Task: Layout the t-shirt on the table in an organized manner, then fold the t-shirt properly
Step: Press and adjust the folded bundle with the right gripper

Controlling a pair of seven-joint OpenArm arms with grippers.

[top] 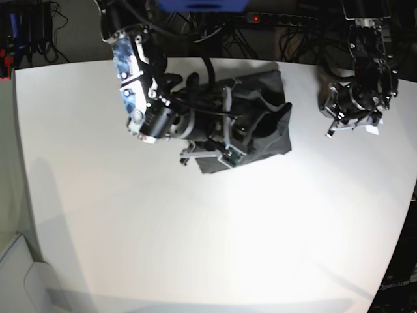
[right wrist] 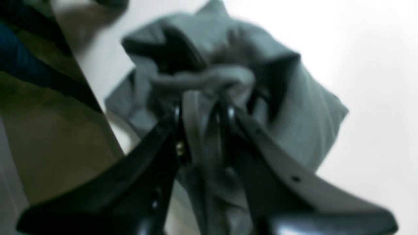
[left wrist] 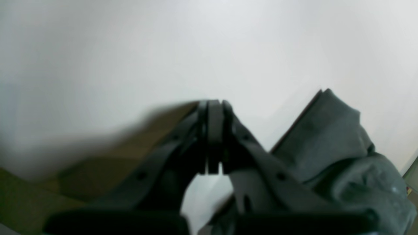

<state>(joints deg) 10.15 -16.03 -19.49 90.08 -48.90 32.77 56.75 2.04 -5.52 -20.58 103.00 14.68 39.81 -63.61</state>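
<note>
Base view, crumpled dark grey t-shirt (top: 260, 124), seemingly bunched, white table (top: 195, 228)

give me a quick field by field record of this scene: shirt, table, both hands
shirt: dark grey t-shirt, bunched and wrinkled, not laid flat, near the far edge of the table
table: white table, shirt lying on it
right hand: right hand raised over the shirt, jaws closed on a fold of the cloth
left hand: left hand shut, holding nothing, off to the side and apart from the shirt
fold progress: not started, shirt needs spreading first
</note>
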